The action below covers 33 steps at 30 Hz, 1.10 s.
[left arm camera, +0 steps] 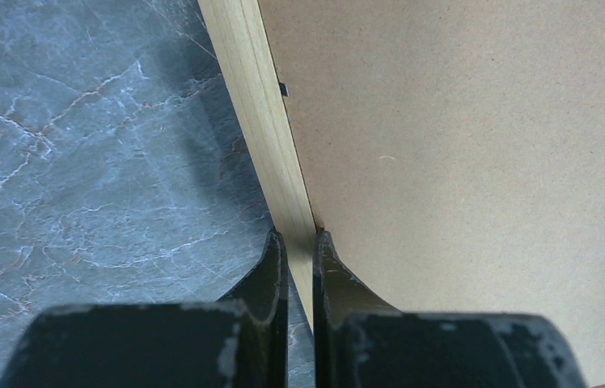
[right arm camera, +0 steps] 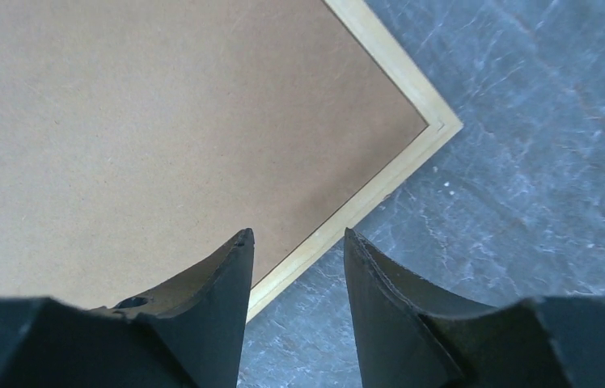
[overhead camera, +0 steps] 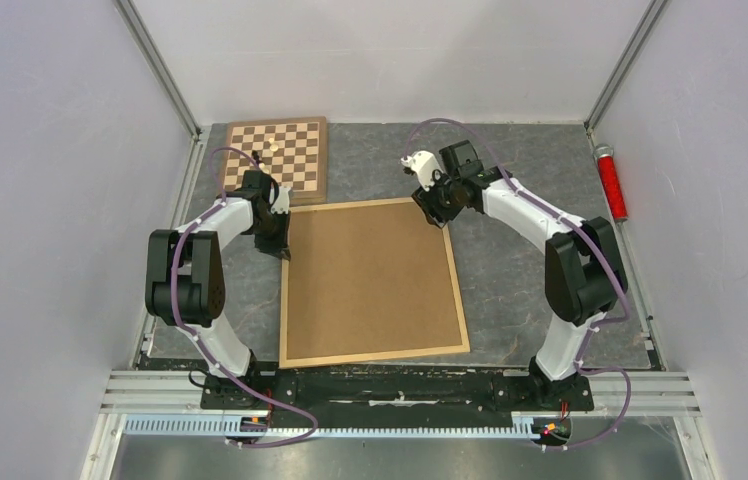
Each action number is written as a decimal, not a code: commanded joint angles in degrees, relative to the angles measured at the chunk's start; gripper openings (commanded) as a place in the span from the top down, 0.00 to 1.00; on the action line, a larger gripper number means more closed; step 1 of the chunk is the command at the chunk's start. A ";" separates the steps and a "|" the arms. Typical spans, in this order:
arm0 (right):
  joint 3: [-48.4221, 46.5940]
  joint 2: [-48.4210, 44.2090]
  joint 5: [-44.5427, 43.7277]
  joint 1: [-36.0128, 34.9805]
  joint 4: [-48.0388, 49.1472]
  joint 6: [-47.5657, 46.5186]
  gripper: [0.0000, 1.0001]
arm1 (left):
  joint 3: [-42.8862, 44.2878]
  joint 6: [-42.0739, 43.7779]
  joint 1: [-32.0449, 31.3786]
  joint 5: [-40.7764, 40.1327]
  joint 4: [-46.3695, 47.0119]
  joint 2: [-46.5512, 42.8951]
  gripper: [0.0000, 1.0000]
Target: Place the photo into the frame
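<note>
Left jaws tight on the frame (left arm camera: 267, 137) — right jaws apart.

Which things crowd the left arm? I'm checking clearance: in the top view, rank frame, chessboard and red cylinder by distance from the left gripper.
1. The frame: its left edge sits inside the left gripper.
2. The chessboard: just behind, far left.
3. The red cylinder: far right side.
</note>
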<state>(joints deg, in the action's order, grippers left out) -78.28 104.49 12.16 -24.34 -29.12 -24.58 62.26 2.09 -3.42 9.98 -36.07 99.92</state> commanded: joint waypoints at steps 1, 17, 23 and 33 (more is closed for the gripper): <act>-2.57 -3.68 -1.47 -0.36 1.65 0.50 0.52 | -1.70 2.80 -1.33 4.34 -1.10 0.49 0.98; 12.60 9.42 0.86 -0.89 6.80 1.23 0.54 | -1.97 2.90 -1.33 4.36 -1.28 -0.51 0.98; 10.37 6.82 -0.22 -0.88 6.57 0.77 0.54 | -1.88 2.90 -1.33 4.35 -1.28 -0.43 0.98; 1.49 1.07 -4.31 -0.87 6.87 0.06 0.53 | -1.88 2.92 -1.33 4.22 -1.28 -0.39 0.98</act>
<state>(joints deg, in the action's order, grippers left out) -71.88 107.90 10.35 -25.17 -22.04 -24.47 61.84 2.13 -3.40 9.93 -35.77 99.55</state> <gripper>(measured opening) 0.466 0.104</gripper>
